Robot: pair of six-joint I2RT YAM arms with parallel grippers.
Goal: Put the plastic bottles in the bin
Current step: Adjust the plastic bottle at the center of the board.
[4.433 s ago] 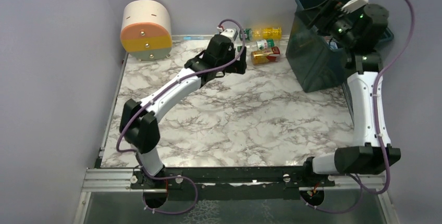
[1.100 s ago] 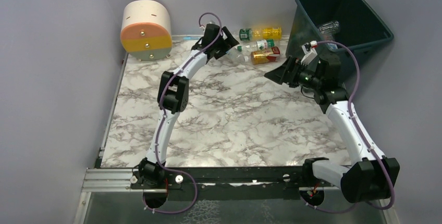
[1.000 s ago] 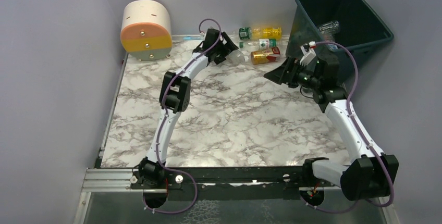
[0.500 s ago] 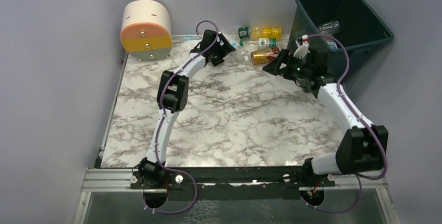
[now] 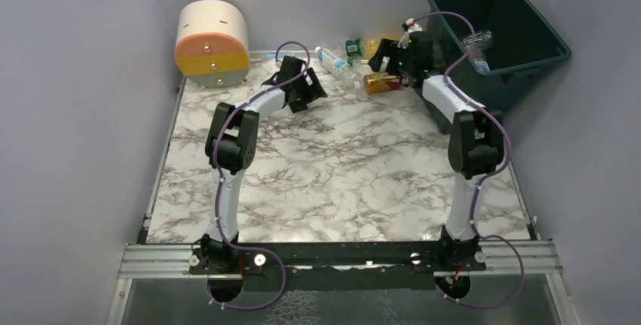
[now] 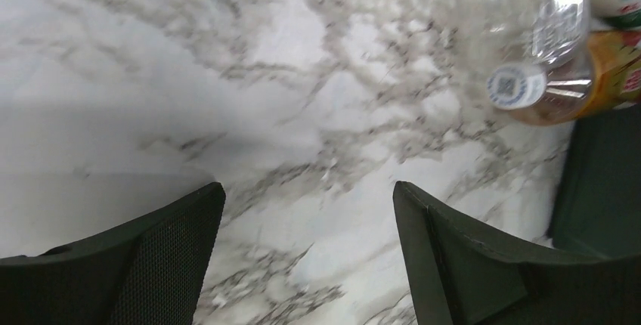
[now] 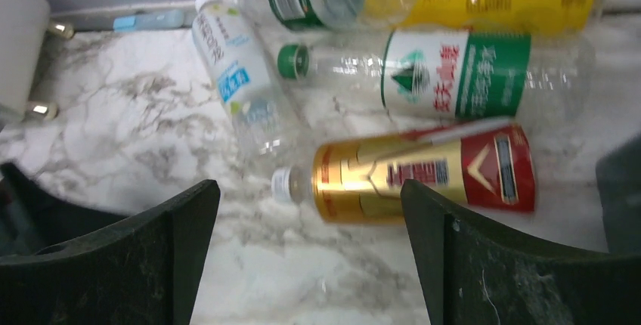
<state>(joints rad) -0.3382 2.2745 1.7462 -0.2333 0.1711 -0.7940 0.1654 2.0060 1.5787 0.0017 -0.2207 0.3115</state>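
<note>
Hovering over the plastic bottles that lie on their sides on the marbled surface just beside the bin, the right gripper has its jaws apart and empty. I'd judge it is lined up on the gold-and-red bottle. The left gripper, farther from the bin, is also spread around nothing. One clear bottle lies inside the dark, tapered tub. The bottles are thin, glossy and round — likely to roll or crumple.
</note>
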